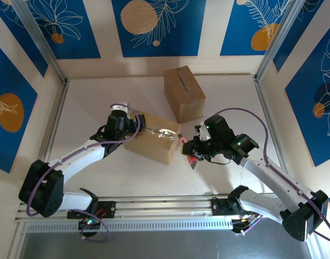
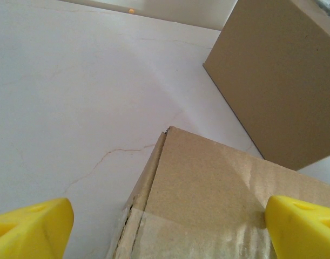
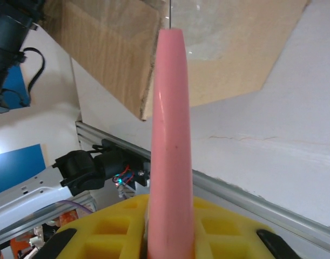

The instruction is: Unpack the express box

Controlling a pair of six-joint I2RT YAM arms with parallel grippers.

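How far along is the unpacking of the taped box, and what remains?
Done: the right gripper is shut on the pink cutter, with its tip aimed at one end of the taped box. In hand: the left gripper stands open over the box's other end, probably to steady it. Left: the tape looks uncut and the flaps are closed, so cutting, opening and emptying are not yet done.

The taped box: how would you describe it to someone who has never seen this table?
On the white table sit two brown cardboard boxes. The taped box is the nearer one, lying low with its left end under the open left claw. Unlike the taller box behind it, it has shiny clear tape along its top.
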